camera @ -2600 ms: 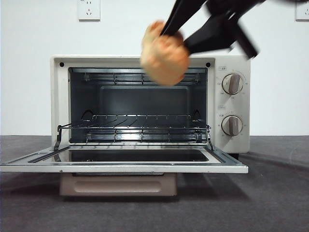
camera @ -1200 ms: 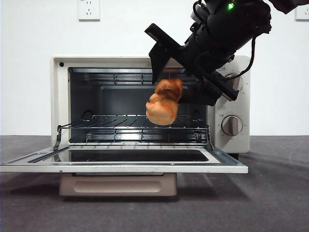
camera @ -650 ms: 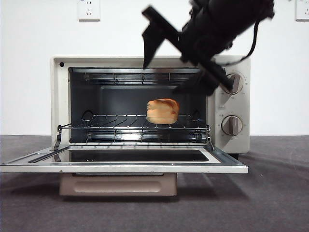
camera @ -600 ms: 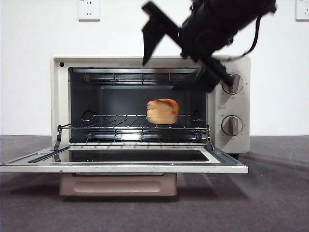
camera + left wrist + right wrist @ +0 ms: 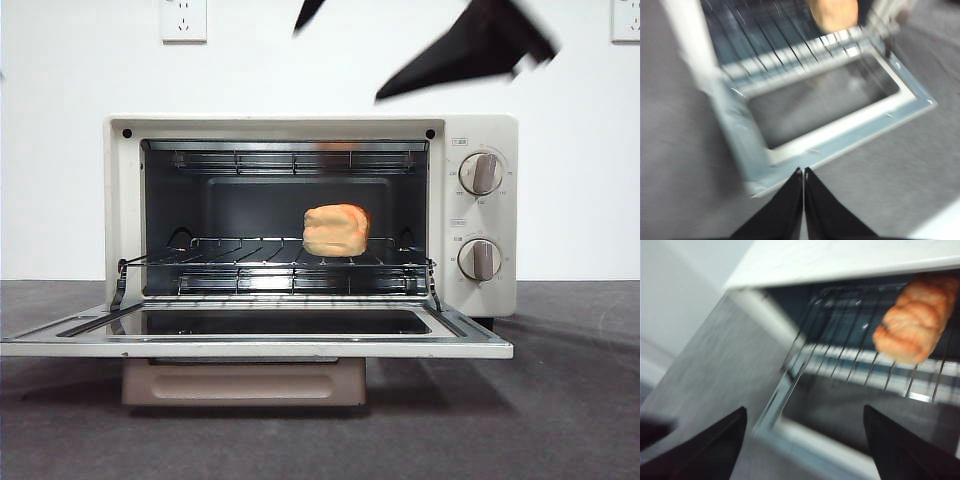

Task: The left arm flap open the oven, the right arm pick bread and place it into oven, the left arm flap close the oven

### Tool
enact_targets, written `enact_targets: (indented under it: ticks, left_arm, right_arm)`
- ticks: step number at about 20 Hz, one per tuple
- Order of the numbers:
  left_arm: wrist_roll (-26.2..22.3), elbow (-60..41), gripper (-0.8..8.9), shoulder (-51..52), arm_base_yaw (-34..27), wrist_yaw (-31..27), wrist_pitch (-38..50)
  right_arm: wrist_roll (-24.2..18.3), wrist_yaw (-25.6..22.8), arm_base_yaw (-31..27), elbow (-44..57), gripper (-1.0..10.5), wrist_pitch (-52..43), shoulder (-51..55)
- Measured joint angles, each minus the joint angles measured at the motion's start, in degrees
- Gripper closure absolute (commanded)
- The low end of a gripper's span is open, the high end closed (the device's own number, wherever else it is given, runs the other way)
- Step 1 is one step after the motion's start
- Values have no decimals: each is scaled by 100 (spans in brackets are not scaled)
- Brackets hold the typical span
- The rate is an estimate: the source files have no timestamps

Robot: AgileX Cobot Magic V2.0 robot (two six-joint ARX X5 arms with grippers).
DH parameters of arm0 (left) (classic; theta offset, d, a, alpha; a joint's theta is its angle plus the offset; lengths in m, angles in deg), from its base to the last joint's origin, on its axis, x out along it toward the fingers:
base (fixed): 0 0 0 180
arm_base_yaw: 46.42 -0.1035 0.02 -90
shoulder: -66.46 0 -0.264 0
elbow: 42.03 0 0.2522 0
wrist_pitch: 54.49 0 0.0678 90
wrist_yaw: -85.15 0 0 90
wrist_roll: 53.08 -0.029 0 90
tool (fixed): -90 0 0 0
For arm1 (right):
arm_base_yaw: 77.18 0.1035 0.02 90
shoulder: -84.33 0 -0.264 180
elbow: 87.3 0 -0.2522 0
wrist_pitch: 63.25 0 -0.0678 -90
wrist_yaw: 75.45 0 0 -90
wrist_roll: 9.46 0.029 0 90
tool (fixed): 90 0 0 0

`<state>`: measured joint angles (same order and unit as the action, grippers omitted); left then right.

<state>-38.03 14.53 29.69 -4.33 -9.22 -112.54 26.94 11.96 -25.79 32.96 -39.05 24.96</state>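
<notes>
The cream-white boxy toaster oven (image 5: 310,215) stands on the dark grey table (image 5: 560,400) with its glass door (image 5: 260,335) folded down flat toward the near side. The small rounded golden-orange bread loaf (image 5: 336,230) sits on the wire rack (image 5: 240,262) inside the oven, a little right of the middle, and nothing touches it. Two round knobs (image 5: 481,173) are on the right panel of the oven.

The right gripper (image 5: 805,435) is above the oven on the right side, blurred in the front view; its jaws are wide apart and hold nothing. The left gripper (image 5: 803,175) hangs above the near left corner of the open door, with its jaws pressed together and empty.
</notes>
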Motion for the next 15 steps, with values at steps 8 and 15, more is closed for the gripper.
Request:
enact_targets:
  ticks: [8,15]
  left_arm:
    - [205,-57,806,-981,-1237,1528,741]
    - [225,-57,806,-2500,-3338,3528,1104]
  right_arm:
    - [-472,155,31,0,577,2096,1718]
    - [-645,33,31,0,577,3303,3053]
